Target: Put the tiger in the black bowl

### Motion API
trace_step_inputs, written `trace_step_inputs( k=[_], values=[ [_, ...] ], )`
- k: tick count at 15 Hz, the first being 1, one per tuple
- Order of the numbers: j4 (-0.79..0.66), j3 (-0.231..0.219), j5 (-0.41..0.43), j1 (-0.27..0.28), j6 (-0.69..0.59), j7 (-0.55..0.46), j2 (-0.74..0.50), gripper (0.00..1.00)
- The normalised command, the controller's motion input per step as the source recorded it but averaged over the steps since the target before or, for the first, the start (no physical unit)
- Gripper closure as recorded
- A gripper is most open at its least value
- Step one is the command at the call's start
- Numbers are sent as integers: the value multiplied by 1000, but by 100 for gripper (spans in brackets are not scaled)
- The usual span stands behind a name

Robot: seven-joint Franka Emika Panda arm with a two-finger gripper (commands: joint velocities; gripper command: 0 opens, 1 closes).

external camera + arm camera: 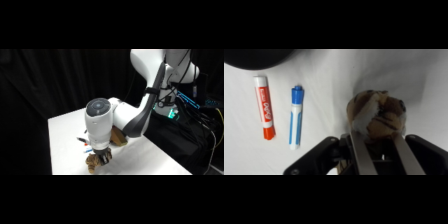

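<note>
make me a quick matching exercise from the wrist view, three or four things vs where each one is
Things:
1. striped tan soft toy tiger
2. red marker with white barrel
3. blue marker with white barrel
4. matte black bowl

Places:
a. top left corner, cut off by the edge
b. between the gripper's two fingers
c. left of the blue marker
d. between the red marker and the tiger

Pairs: 1-b, 2-c, 3-d, 4-a

Jaws astride tiger (376, 117); red marker (264, 107), blue marker (295, 117) left.
</note>
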Motion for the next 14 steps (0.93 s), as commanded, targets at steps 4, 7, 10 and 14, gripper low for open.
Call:
trace_step_inputs(
  k=[4, 7, 10, 14],
  values=[
    [-267, 48, -197, -37, -339, 93, -554, 93],
    [-564, 93, -236, -134, -124, 78, -692, 93],
    [-714, 114, -222, -217, -17, 64, -739, 93],
    [-711, 138, -157, -284, 77, 23, -680, 93]
  ],
)
